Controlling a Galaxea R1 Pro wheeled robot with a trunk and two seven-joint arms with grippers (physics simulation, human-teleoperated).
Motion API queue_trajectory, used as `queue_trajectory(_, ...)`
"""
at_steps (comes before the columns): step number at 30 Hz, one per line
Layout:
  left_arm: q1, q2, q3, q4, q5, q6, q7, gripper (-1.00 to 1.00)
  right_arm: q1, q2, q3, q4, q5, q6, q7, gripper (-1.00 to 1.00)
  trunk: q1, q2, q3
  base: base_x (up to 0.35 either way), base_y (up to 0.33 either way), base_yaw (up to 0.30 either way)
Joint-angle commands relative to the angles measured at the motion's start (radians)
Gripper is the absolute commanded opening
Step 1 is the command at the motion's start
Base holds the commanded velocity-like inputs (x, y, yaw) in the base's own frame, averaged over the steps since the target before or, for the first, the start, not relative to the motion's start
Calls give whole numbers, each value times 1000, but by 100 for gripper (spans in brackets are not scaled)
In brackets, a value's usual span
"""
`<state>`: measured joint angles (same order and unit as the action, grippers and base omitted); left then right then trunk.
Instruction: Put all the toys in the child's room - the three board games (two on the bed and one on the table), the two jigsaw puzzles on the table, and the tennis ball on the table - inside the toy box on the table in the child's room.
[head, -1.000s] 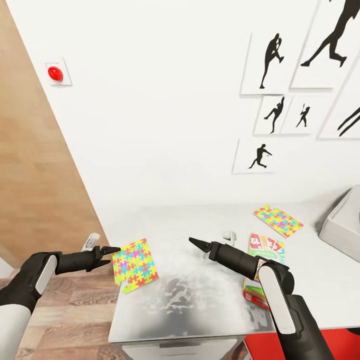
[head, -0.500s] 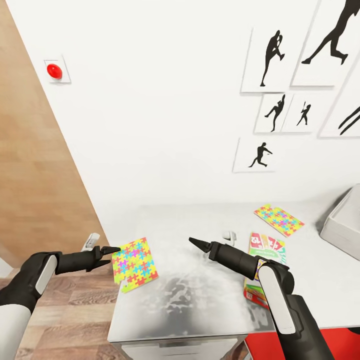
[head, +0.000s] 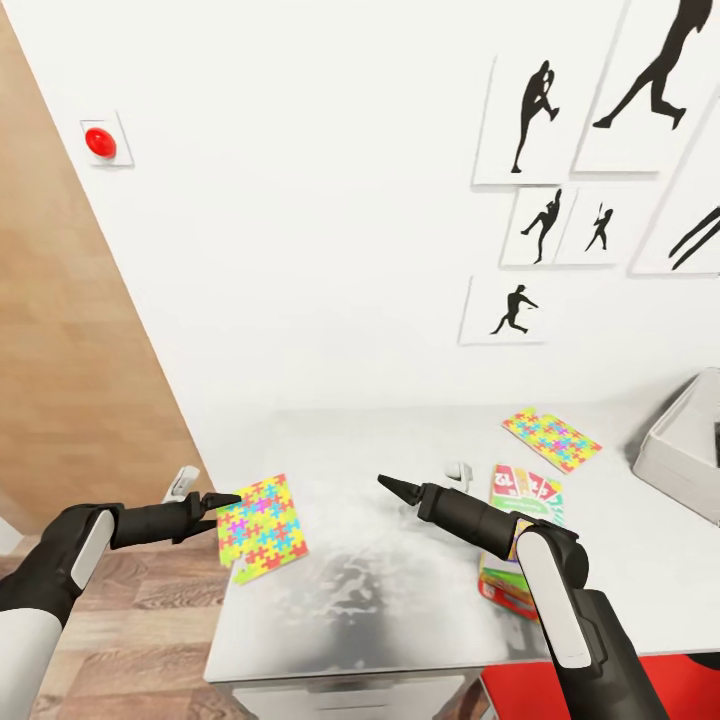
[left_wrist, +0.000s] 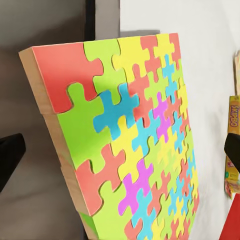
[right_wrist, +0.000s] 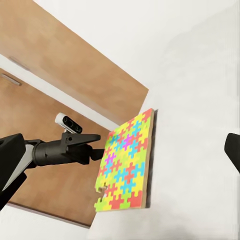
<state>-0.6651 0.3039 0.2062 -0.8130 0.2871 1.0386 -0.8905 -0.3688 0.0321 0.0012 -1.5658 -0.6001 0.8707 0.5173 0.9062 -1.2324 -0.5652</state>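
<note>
One jigsaw puzzle (head: 262, 528) lies at the table's (head: 400, 600) left edge, a corner hanging over it. My left gripper (head: 222, 508) is open just off that puzzle's left side; in the left wrist view the puzzle (left_wrist: 130, 140) spans the space between the fingertips (left_wrist: 10, 152). Over the table's middle my right gripper (head: 392, 486) is open and holds nothing. A second jigsaw puzzle (head: 552, 438) lies further back right. The red-yellow-green board game (head: 520, 500) lies by my right forearm. The toy box (head: 672, 462) sits at the right edge. The tennis ball and the bed are out of view.
A wooden door (head: 70, 380) stands left of the table, with plank floor (head: 150, 640) below. A small white object (head: 458, 470) sits on the table behind my right gripper. Silhouette pictures (head: 520, 120) and a red button (head: 100, 142) hang on the wall. Something red (head: 640, 690) is low at right.
The whole picture has shifted slightly left, so the camera moved. Both arms keep their pose. The near puzzle now sits a little closer to my left gripper.
</note>
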Motion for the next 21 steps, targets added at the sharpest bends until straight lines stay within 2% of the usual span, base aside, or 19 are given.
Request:
queue_trajectory(1, -1, 0, 2, 0, -5, 3, -6, 100, -1, 0, -1, 0, 0, 5, 3, 100, 0, -1, -1, -4, -40, 0)
queue_trajectory(21, -1, 0, 1, 0, -4, 3, -6, 100, 0, 0, -1, 0, 0, 5, 3, 100, 0, -1, -1, 0, -16, 0)
